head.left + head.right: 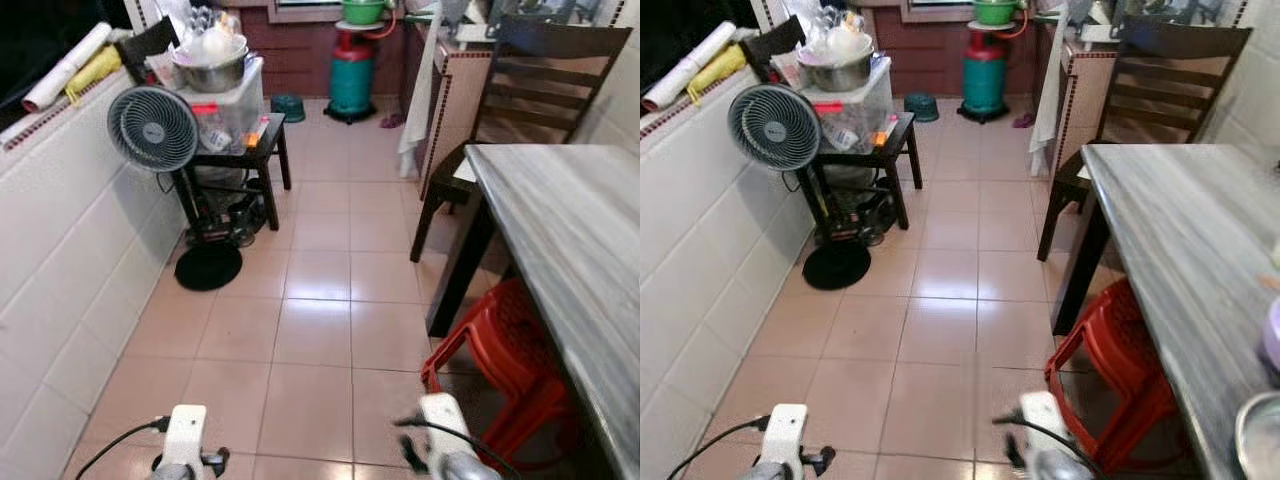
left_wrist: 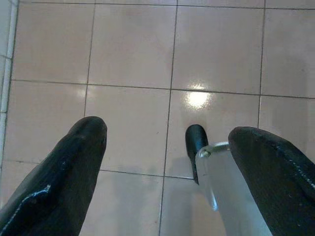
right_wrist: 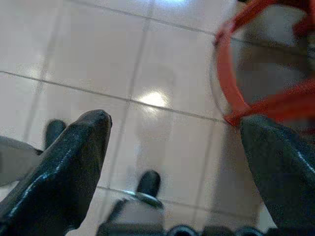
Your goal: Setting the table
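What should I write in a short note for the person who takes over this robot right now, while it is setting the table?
Left pincer: open, holds nothing, hangs low over the tiled floor.
Right pincer: open, holds nothing, low beside the red stool.
Grey table: at the robot's right; the edge of a metal bowl shows at its near corner.
More dishes sit in a metal bowl on the clear box on the far left.
Done: nothing is picked up yet.
Left: fetch the tableware and lay it on the table.
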### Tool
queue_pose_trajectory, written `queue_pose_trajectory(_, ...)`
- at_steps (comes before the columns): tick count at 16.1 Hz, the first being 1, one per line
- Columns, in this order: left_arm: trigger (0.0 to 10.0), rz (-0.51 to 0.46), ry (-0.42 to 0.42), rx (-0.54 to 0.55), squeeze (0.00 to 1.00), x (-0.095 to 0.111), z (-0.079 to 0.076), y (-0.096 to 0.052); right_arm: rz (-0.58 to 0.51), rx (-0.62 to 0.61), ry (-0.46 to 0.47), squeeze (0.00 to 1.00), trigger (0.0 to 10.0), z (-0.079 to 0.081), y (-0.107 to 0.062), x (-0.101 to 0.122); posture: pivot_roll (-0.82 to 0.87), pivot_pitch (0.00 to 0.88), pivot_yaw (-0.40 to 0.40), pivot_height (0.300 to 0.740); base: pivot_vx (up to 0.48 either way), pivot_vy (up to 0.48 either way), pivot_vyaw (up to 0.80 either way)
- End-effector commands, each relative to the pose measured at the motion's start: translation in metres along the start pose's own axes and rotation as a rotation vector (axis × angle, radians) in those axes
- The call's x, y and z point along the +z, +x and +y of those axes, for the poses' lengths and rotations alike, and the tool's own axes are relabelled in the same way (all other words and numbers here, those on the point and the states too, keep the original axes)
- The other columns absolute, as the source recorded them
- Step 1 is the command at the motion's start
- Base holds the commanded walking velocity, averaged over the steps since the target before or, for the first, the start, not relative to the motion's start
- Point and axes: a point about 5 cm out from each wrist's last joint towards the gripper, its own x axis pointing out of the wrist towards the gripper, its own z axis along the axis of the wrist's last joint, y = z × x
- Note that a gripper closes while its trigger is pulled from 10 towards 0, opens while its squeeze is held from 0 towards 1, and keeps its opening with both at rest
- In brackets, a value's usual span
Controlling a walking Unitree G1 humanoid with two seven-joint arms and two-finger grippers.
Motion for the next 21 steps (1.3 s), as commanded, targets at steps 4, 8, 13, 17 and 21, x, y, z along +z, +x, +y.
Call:
queue_pose_trajectory(4,10.0,0.018,0.016,0.037,0.0,-0.009,0.023,-0.005,0.004,0.019,0.003,0.0,10.0,0.007,0.0,0.0,-0.04,0.0,0.043,0.74,0.0,0.366,0.0)
queue_pose_trajectory(8,10.0,0.017,0.023,0.032,0.0,-0.009,0.021,-0.005,0.008,0.023,-0.001,0.0,10.0,0.008,0.0,-0.003,-0.04,0.0,0.047,0.74,0.0,0.371,0.0)
queue_pose_trajectory(13,10.0,0.001,0.04,0.007,0.0,0.004,-0.001,0.001,0.008,0.029,0.005,0.0,10.0,0.009,0.0,-0.003,-0.04,0.0,0.047,0.74,0.0,0.442,0.0)
queue_pose_trajectory(17,10.0,-0.007,0.049,-0.004,0.0,0.009,-0.012,0.003,0.002,0.038,-0.012,0.0,10.0,0.01,0.0,0.0,-0.04,0.0,0.045,0.74,0.0,0.48,0.0)
queue_pose_trajectory(21,10.0,-0.003,0.054,0.005,0.0,0.008,-0.007,0.002,-0.005,0.042,-0.017,0.0,10.0,0.011,0.001,0.002,-0.04,0.0,0.043,0.74,0.0,0.48,0.0)
